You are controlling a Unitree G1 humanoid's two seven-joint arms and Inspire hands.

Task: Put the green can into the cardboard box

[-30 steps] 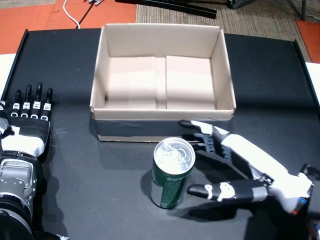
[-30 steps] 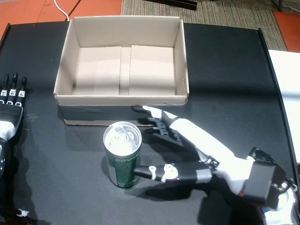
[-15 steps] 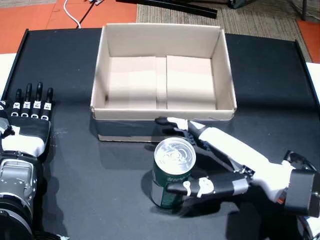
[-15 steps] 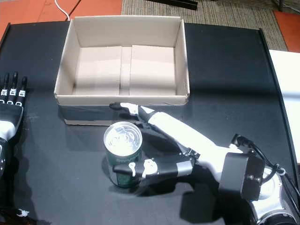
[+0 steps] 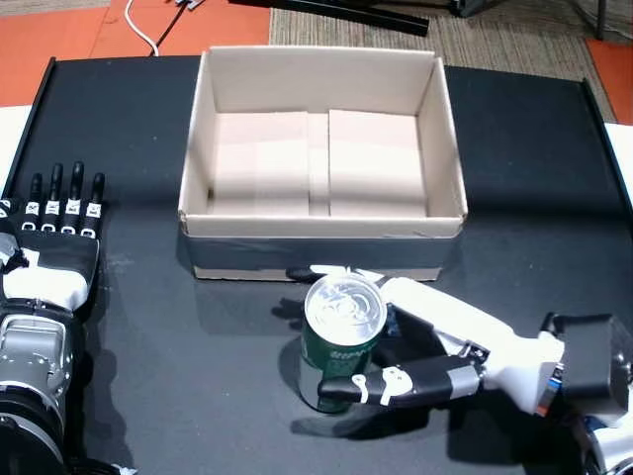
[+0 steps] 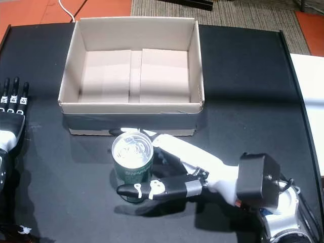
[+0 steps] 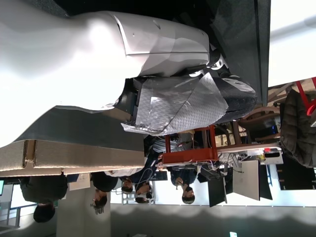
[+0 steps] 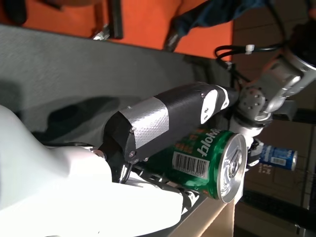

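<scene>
The black surface [image 5: 148,327] filled both head views, and I describe it from largest to smallest. The cardboard box [image 5: 321,228] stood open at 12 o'clock on the surface, with bare flaps on its bottom. Its near wall was just beside the can, but I could not tell if they touched.

My left hand [image 5: 54,242] lay flat at 9 o'clock, well apart from the box, with its fingers [image 5: 74,193] straight and apart and holding nothing. In the left wrist view the white back of this hand was clear.

My right hand [image 5: 435,341] came in from 4 o'clock and was open around the green can [image 5: 339,341]. The thumb [image 5: 381,384] was at the near side of the can and the other fingers [image 5: 331,272] reached behind its far side, so I was about to grip it. The right wrist view showed the same: the thumb [image 8: 168,116] lay across the green can [image 8: 207,160] above its barcode.

The can stood upright on the surface at 6 o'clock from the box, outside it, with its silver top up.
</scene>
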